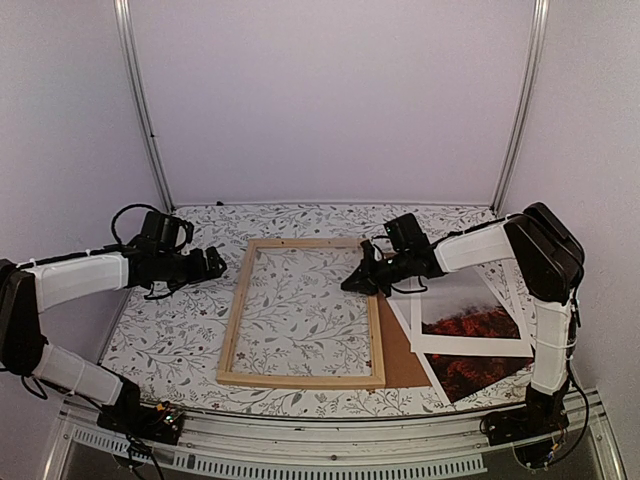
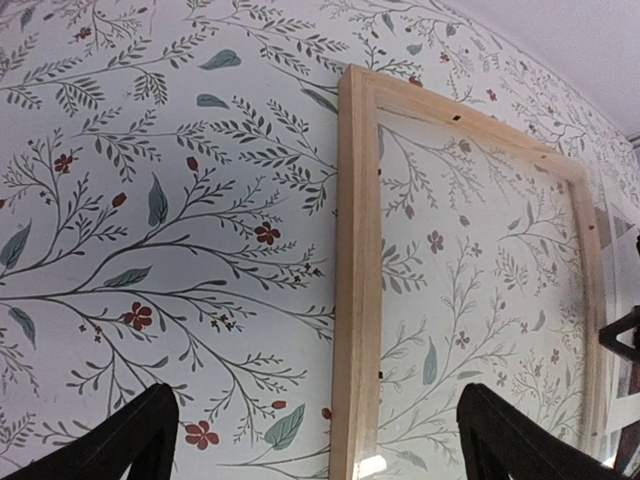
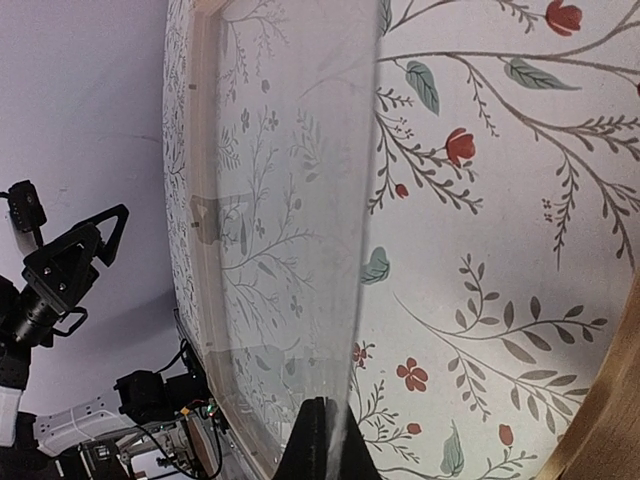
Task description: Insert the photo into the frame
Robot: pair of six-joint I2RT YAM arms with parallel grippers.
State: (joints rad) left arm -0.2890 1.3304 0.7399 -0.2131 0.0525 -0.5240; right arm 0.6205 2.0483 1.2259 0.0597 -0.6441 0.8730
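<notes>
One wooden frame [image 1: 232, 320] flat in the middle of the flowery tabletop [image 1: 170, 330], one photo [image 1: 480, 375] to its right, partly under one white mat [image 1: 470, 345], one brown board [image 1: 400, 355] beside them, left gripper [image 1: 213, 263] wide open, holding nothing, right gripper [image 1: 352, 283] pinched shut on one clear sheet [image 3: 280, 200]

The bench [image 1: 170, 330], covered in a leaf-and-flower print, carries the light wooden frame [image 1: 300, 380] lying flat at its middle. A brown backing board [image 1: 400, 358] lies just beside the frame's right strip. The photo [image 1: 468, 320] and a white-edged sheet [image 1: 432, 375] are stacked over the board's right part.
</notes>
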